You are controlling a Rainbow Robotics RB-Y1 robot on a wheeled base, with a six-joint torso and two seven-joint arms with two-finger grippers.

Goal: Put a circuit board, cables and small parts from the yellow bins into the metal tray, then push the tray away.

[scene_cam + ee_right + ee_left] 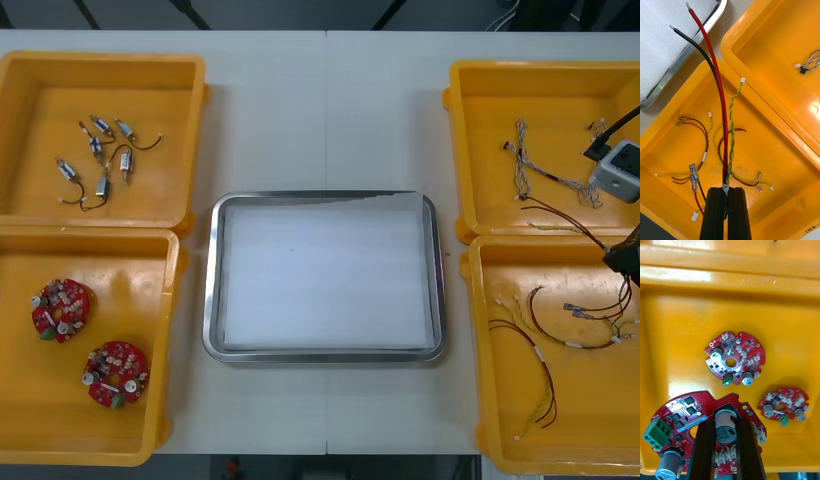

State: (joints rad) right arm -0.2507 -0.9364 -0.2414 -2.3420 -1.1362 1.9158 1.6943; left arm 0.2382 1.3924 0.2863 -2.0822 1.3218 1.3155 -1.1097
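Note:
My right gripper (pixel 727 191) is shut on a bundle of cables: a red one (pixel 720 108), a black one (pixel 700 48) and a twisted yellow-green one (pixel 732 131). It hangs above the near right yellow bin (pixel 478 300), at the front view's right edge (pixel 625 258). My left gripper (pixel 725 423) is shut on a round red circuit board (pixel 685 408), held over the near left bin (pixel 170 330). Two more boards (pixel 60 309) (pixel 115 374) lie in that bin. The metal tray (pixel 212 290), white inside, sits between the bins.
The far left bin (pixel 195 130) holds several small metal parts (pixel 100 160). Twisted pale cables (pixel 525 160) lie in the far right bin (pixel 458 120). Loose red and yellow cables (pixel 540 380) stay on the near right bin's floor.

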